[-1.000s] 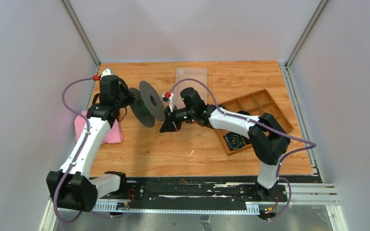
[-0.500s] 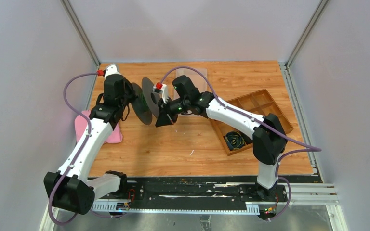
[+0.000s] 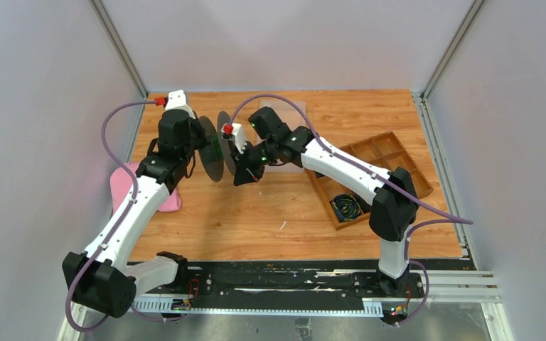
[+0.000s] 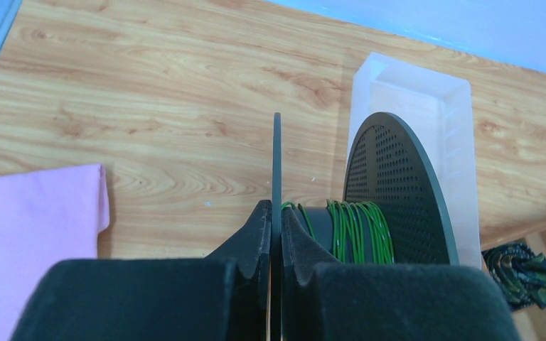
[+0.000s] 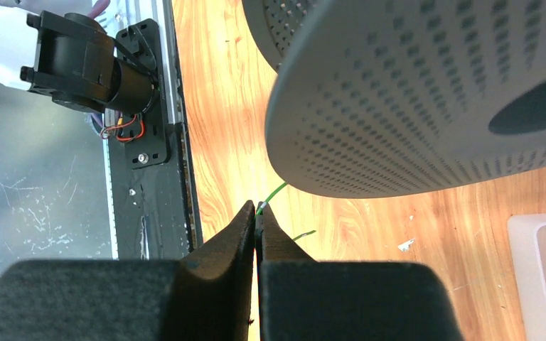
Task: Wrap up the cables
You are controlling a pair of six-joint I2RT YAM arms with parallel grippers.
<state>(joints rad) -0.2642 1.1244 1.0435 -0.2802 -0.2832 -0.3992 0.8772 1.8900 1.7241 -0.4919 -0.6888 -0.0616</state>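
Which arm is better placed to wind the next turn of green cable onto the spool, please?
Right, probably: the right fingers pinch the green cable beside the spool, while the left fingers are clamped on the spool's thin flange, holding it.

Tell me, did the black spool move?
Yes. The spool went slightly toward the back wall, farther from the pink cloth.

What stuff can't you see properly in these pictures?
- Top view: the green cable running from the spool to the right gripper is too thin to see.
- Right wrist view: the spool's wound core hides behind its dotted flange.
- Left wrist view: the pink cloth is cut off by the left edge and the left gripper.
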